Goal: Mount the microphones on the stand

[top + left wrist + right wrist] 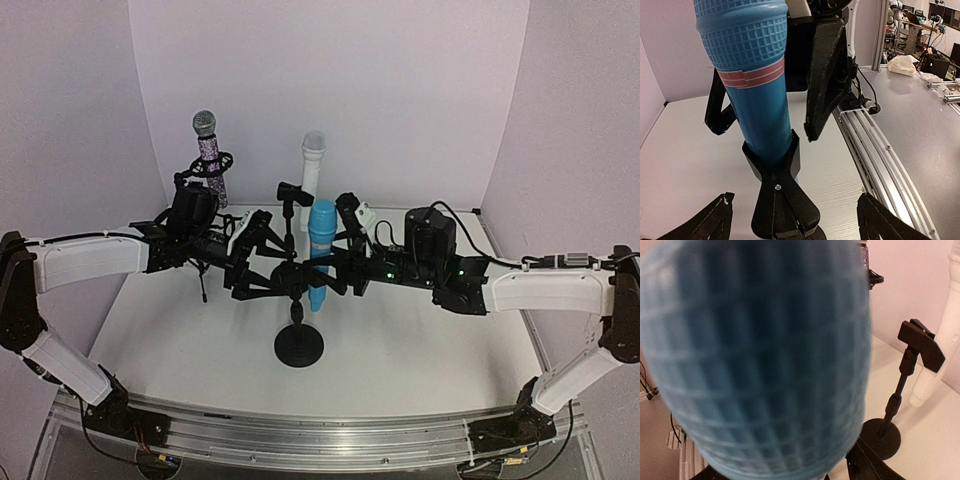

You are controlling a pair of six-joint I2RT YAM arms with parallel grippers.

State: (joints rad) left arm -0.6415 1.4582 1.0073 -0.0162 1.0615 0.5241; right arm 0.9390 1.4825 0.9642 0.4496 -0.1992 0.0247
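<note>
Light blue plastic microphone (752,100), gridded head, pink band, in black stand clip (775,170); left fingers (710,225) spread apart; right fingers (825,75): hold unclear.

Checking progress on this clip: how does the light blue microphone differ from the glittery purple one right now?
The light blue microphone is plain blue with a pink band and a moulded grid head; the purple microphone is glittery with a silver mesh head. The blue one stands centre front between the left gripper and the right gripper; the purple one stands back left, away from both. Both are roughly upright in black stand clips.
</note>
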